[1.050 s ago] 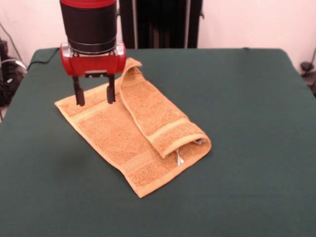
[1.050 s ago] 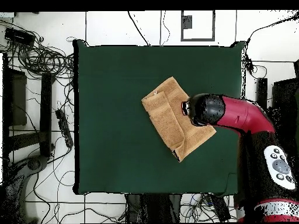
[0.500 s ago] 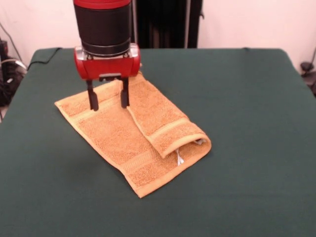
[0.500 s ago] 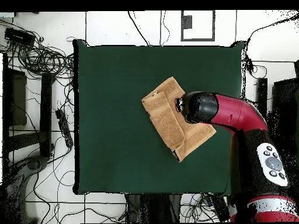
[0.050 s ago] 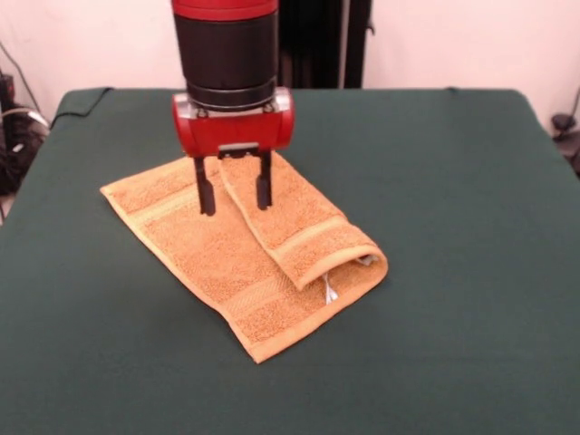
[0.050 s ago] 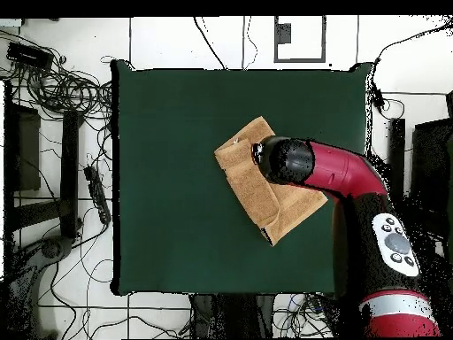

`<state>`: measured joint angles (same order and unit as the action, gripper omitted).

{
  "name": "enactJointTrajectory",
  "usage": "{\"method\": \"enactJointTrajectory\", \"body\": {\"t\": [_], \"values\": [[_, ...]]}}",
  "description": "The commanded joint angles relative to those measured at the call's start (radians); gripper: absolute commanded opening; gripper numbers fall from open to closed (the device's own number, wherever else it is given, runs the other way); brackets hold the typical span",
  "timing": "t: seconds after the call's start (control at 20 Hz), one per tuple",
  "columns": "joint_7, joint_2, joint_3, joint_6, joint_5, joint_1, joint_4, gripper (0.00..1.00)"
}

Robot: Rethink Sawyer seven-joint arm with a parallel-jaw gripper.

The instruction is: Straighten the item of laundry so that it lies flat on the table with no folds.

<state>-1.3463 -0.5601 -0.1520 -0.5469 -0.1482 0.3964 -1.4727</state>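
Most of the table (image 5: 471,181) is left bare green cloth, open on all sides of the towel (image 5: 208,258). The only raised obstacle is the towel's folded flap (image 5: 299,227), a rolled hump running from 12 to 4 o'clock on it. The space directly above the fold's lower end is taken by the gripper (image 5: 235,192), fingers parted, straddling the flap edge.
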Motion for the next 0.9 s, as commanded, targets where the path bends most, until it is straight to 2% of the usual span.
{"method": "enactJointTrajectory", "body": {"t": [0.05,0.4,0.9], "values": [[-0.29,0.104,-0.028,0.067,0.07,-0.076,-0.105,1.0],[-0.332,0.13,0.002,0.1,0.117,-0.116,-0.116,1.0],[-0.299,0.182,0.027,0.143,0.157,-0.133,-0.115,1.0]]}}
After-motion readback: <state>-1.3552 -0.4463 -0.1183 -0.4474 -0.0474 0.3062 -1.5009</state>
